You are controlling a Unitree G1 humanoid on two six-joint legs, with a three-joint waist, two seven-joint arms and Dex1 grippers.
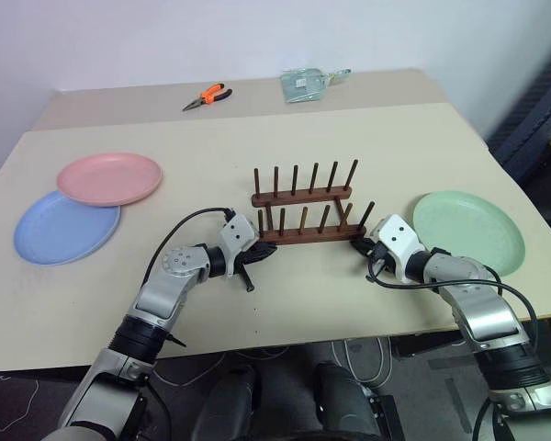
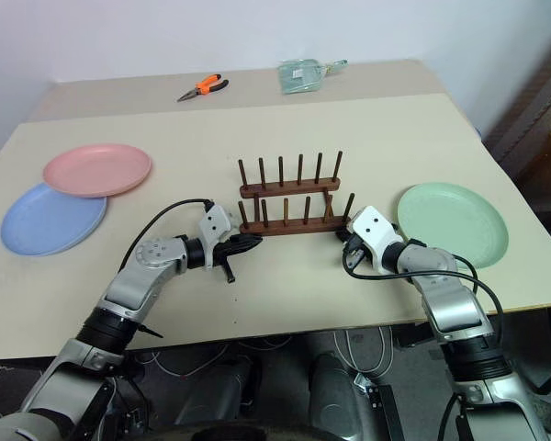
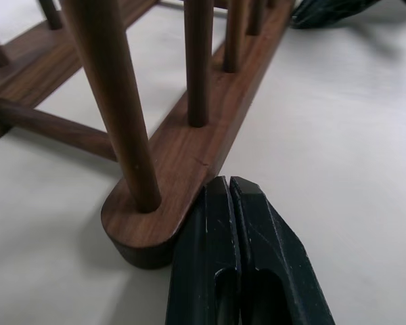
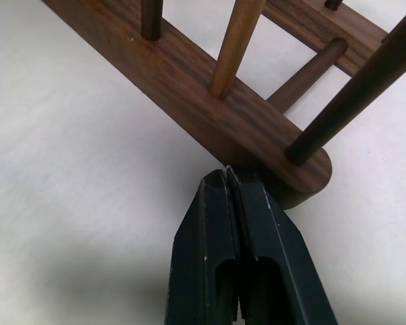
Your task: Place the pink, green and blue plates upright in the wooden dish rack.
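Well out to the left of the left gripper (image 1: 268, 254), the blue plate (image 1: 60, 231) lies flat on the table (image 1: 165, 303), and the pink plate (image 1: 109, 178) lies flat with its near-left edge resting over the blue one, so part of the blue rim is covered. Far beyond that gripper, near the table's back edge, lie orange-handled pliers (image 1: 207, 96) and, further right, a small clear packet (image 1: 305, 84) whose contents cannot be made out. The left gripper's two black fingers are pressed together, holding nothing, and their tip sits against the rounded left end of the near base bar of the wooden dish rack (image 1: 305, 208); a black cable (image 1: 185, 223) loops up behind its wrist. The rack stands between the two grippers with nothing in it, its long axis running across from one gripper to the other, its pegs pointing up and leaning slightly away. In the left wrist view the pegs (image 3: 111, 101) are cut off above, and the far end of the bar runs toward the other gripper's dark tip. The right gripper (image 1: 363, 243) also has its fingers closed together and empty, the tip touching the near side of the same bar at its right end. Just beyond and to the right of it the green plate (image 1: 468, 230) lies flat, its near edge partly hidden by the right arm.
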